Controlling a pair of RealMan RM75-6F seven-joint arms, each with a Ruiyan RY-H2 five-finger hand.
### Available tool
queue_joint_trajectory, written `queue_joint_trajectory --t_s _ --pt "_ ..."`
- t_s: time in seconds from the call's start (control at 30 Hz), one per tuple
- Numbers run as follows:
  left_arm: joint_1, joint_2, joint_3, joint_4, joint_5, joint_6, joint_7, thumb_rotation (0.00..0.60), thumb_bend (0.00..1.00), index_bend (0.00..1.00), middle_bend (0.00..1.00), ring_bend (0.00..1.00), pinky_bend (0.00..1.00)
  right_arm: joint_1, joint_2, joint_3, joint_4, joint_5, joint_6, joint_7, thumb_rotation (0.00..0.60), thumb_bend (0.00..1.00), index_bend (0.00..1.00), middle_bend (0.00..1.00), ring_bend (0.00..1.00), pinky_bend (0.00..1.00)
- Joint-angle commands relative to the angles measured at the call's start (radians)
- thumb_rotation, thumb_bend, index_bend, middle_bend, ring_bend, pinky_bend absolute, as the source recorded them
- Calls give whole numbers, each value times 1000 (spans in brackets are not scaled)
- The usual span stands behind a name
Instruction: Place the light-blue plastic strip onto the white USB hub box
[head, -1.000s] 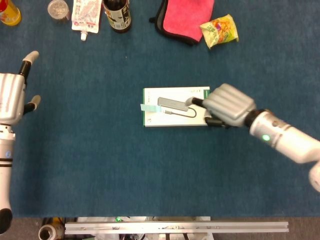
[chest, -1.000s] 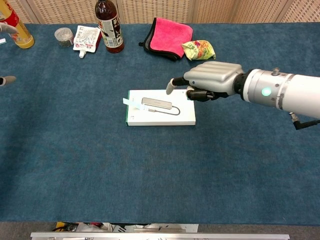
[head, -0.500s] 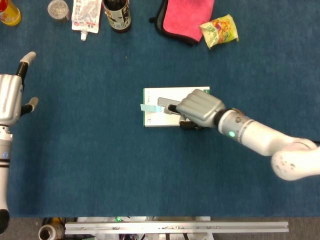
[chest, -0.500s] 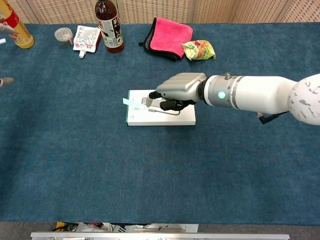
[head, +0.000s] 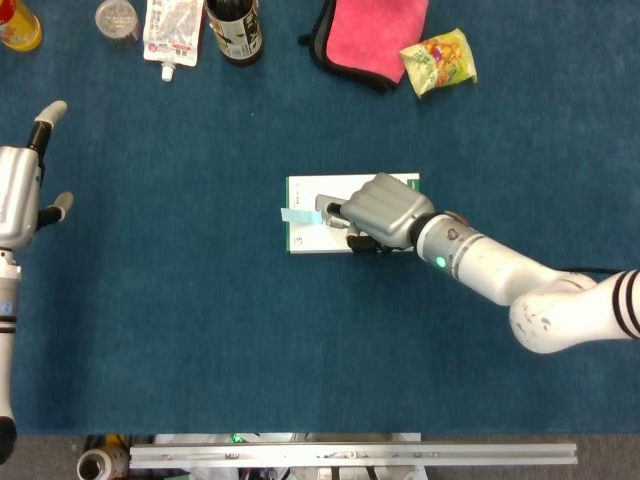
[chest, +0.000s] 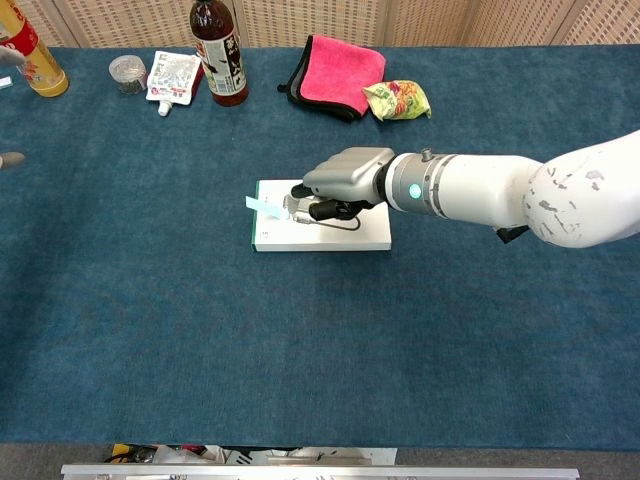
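The white USB hub box (head: 303, 241) (chest: 300, 241) lies flat at the middle of the blue table. The light-blue plastic strip (head: 296, 215) (chest: 262, 205) rests on the box's left edge, one end sticking out past it. My right hand (head: 383, 210) (chest: 345, 180) hovers over the middle of the box, fingers curled down. Its fingertips are just right of the strip, and nothing shows in its grasp. My left hand (head: 22, 195) hangs at the far left, fingers apart and holding nothing. The chest view shows only its fingertips at the left border.
Along the far edge stand a yellow bottle (head: 18, 25), a small jar (head: 117, 18), a white pouch (head: 172, 30), a dark bottle (head: 233, 30), a pink cloth (head: 378, 35) and a yellow snack packet (head: 438, 60).
My right hand has moved left from the box's right end to over its middle, ending close to the strip. The strip and box have not shifted. The left hand drifted slightly.
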Motion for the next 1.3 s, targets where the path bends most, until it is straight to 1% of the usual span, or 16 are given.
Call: queue_joint_trajectory --t_s 0.03,0.17,0.37,0.53,0.9,1.3 --pt "-1 0 -1 -1 0 0 -1 600 135 168 948 921 1000 7 -6 -8 7 4 2 4 0 1000 207 1000 1000 1000" --pt "-1 0 -1 -3 -2 0 -1 600 135 168 948 920 1000 14 -5 -14 6 9 7 15 0 1000 207 1000 1000 1000" --pt "0 4 -2 -7 -5 0 -2 600 135 168 948 920 1000 15 11 -7 -22 -7 25 40 0 1000 207 1000 1000 1000" --pt "1 6 -2 -11 -5 2 -4 600 135 168 948 921 1000 25 -5 -8 -2 -9 17 50 0 1000 207 1000 1000 1000" --pt "1 7 -1 -8 -11 -5 -16 600 135 168 948 920 1000 58 -37 -31 35 24 6 44 0 1000 207 1000 1000 1000" --pt "6 10 0 -11 -9 3 -22 600 135 168 948 920 1000 67 -25 -49 15 42 26 48 0 1000 207 1000 1000 1000"
